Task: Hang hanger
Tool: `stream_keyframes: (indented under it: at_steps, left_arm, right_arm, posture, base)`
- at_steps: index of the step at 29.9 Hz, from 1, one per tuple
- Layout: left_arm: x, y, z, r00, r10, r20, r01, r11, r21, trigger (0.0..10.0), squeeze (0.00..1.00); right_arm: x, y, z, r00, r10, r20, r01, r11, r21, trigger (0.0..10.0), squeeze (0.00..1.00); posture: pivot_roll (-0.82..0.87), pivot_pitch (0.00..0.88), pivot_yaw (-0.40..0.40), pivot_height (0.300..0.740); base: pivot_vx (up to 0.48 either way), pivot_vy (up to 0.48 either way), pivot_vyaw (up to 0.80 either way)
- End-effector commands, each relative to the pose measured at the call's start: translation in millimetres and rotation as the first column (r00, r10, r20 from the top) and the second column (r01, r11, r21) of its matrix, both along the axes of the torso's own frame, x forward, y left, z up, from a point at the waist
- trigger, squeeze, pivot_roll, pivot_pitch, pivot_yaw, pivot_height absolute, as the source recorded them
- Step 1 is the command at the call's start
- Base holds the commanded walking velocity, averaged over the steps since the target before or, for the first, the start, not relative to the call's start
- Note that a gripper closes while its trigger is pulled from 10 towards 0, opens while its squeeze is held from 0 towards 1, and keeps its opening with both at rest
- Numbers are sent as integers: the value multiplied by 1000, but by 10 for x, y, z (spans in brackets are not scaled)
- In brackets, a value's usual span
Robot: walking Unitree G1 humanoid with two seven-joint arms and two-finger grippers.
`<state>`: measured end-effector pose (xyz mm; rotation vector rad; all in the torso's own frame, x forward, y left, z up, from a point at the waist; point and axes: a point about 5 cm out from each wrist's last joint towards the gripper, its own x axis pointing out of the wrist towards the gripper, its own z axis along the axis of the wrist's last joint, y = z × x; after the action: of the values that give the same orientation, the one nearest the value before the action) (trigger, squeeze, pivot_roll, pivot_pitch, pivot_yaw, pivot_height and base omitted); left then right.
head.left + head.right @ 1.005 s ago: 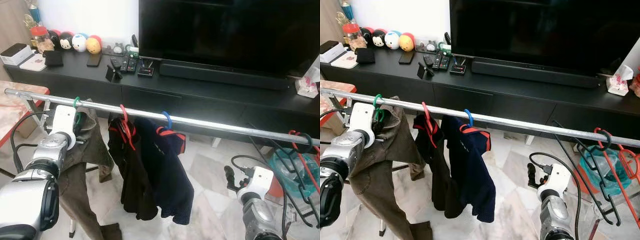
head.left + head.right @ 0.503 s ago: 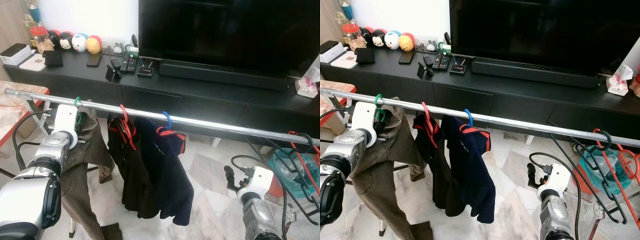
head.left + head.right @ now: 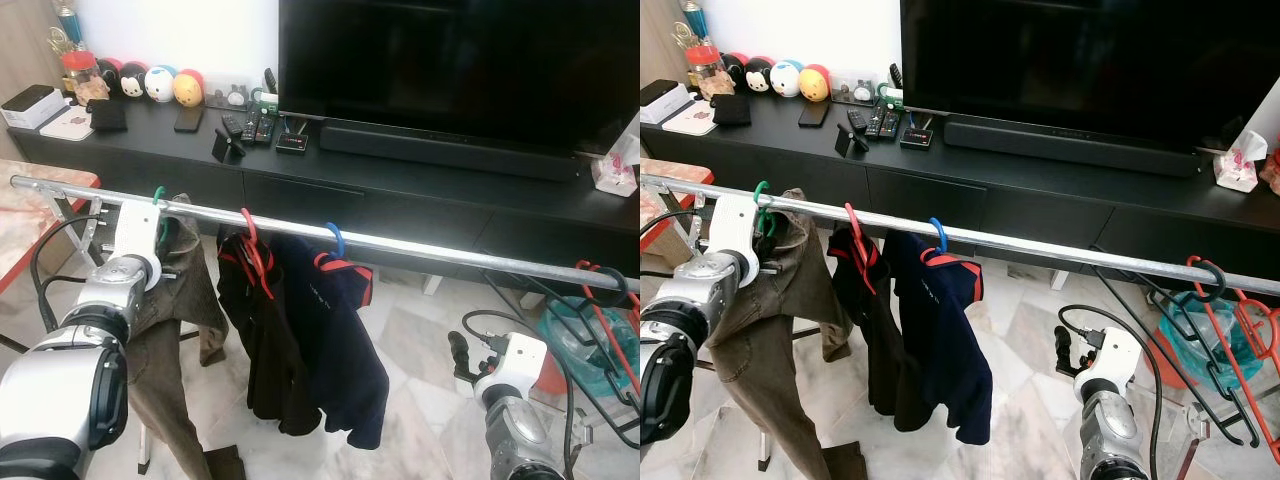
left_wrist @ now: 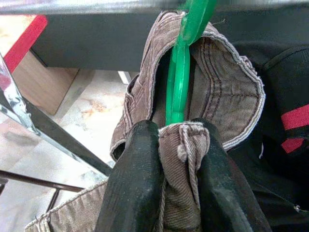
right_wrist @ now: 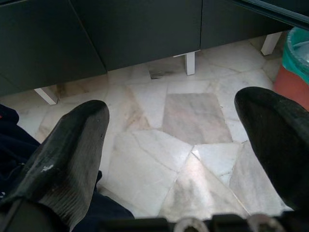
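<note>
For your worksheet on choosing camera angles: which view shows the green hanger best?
The left wrist view: the green hanger runs close up from the rail into the brown trousers, whose waistband the left gripper pinches. Both eye views show just its small hook over the metal rail. The right wrist view faces marble floor.

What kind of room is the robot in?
It looks like a living room in a home. There is a big television on a long black cabinet, with remote controls and round toys on top. A metal rail with clothes stands in front.
</note>
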<state>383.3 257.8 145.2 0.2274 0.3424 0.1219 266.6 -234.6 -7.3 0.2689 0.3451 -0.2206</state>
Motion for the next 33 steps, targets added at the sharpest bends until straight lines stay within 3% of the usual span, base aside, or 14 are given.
stream_keyframes:
  at_steps: [1,14,28,29,30,33]
  left_arm:
    - [73,-48,146,1000,-11,26,11,1000,24,10000,0]
    - [22,-125,-52,996,-20,-89,24,998,51,10000,0]
    - [-87,-59,-248,997,29,-71,-27,999,26,10000,0]
    - [-86,-54,-243,997,34,-66,-33,999,21,10000,816]
    - [-85,-50,-237,997,39,-61,-38,999,17,10000,1000]
    - [-81,-48,-228,998,40,-55,-39,999,14,10000,1000]
  right_arm:
    - [-10,-56,15,1000,-11,6,11,1000,-11,10000,0]
    - [-5,-36,12,1000,-7,7,7,1000,-4,10000,0]
    - [-5,-31,11,1000,-4,7,4,1000,-4,10000,0]
    - [-4,-31,11,1000,-4,7,4,1000,-4,10000,0]
    - [-4,-31,11,1000,-4,7,4,1000,-4,10000,0]
    - [-4,-30,11,1000,-3,7,3,1000,-4,10000,0]
  posture:
    - [44,0,-86,740]
    - [42,0,-80,740]
    - [47,0,-86,740]
    - [47,0,-86,740]
    - [48,0,-86,740]
    - [48,0,-86,740]
  base:
    - [0,0,0]
    - [0,0,0]
    - [0,0,0]
    - [0,0,0]
    - [0,0,0]
    - [0,0,0]
